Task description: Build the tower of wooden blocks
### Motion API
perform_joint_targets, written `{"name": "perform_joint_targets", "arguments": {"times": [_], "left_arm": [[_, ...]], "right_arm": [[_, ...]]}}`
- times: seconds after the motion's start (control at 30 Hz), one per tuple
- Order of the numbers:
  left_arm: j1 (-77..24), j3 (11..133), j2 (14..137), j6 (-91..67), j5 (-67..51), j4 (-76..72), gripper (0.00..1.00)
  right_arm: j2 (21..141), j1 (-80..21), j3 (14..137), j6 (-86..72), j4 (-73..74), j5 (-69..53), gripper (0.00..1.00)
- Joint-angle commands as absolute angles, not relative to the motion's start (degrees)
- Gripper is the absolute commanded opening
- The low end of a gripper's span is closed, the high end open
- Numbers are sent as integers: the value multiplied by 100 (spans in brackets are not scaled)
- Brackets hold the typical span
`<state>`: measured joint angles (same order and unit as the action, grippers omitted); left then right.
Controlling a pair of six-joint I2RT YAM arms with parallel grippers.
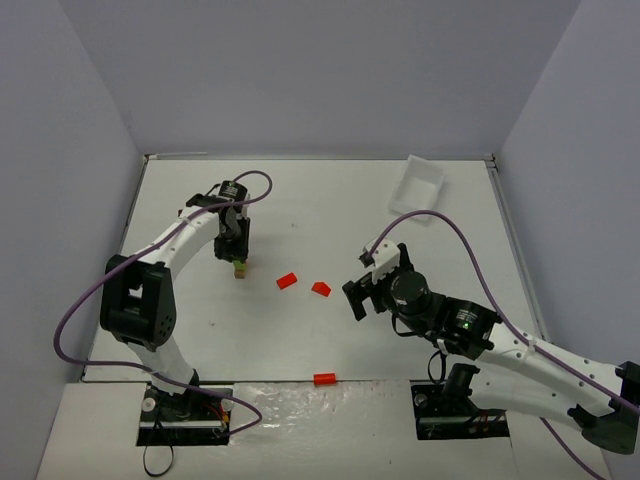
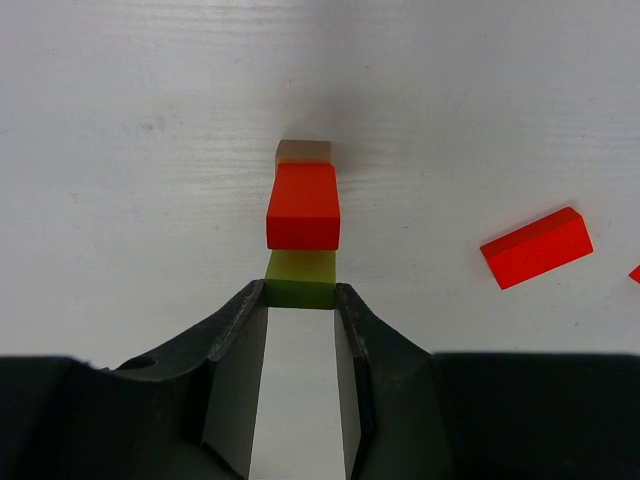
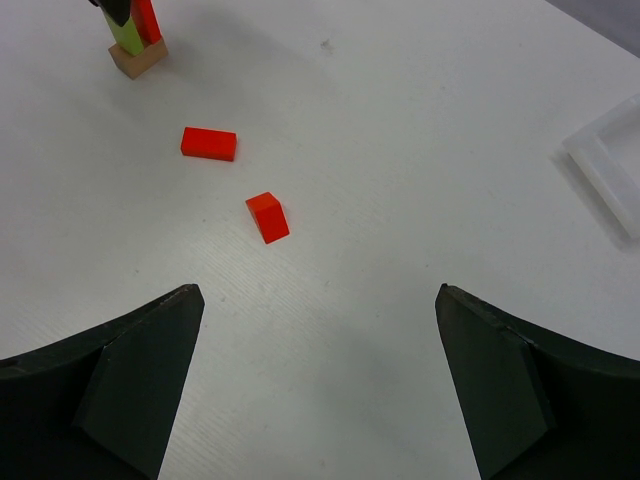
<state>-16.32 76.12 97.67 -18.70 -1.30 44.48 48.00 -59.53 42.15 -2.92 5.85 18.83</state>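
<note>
1. Right claw (image 3: 320, 370): its dark fingers sit nearest the lens, spread wide and holding nothing, hanging over bare table.
2. Left claw (image 2: 300, 335): it points straight down, its tips drawn narrow onto the sides of the green block (image 2: 300, 280).
3. Table (image 1: 300, 210): walls close its left, far and right sides. There is open surface all round the left claw, so a straight lift looks unobstructed.
4. Tray (image 1: 418, 186): it lies in the far corner, well beyond the right claw and out of the way.
5. Tower (image 2: 303, 205): it stands directly under the left claw's tips, tan at the bottom, red and green side by side on it. The step in hand seems to be seating the green block. I cannot tell whether it rests flat. It is best kept upright on the tan block, beside the red, released with a small opening only, then left by rising vertically so that no finger drags the stack.
6. Red blocks: one (image 1: 287, 281) and another (image 1: 321, 288) lie between the claws, ahead-left of the right claw, with room round each. A third (image 1: 323, 379) lies at the table's near edge and could be nudged off.
</note>
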Motion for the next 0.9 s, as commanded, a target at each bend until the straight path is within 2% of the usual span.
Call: {"name": "perform_joint_targets", "arguments": {"times": [0.0,0.7,0.87], "left_arm": [[-1582,7672,9702,-1862,-126,4333,0],[-1582,7717,9773,-1775,-44,4333,2],[-1582,7743,9759,-1761,-44,4342,8]], "right_arm": [[4876,-5897,4367,-264,369,2020,100],[4922,-5888,4368,-299,369,1995,100],[4957,-5886,4359,-310,360,1972,100]]}}
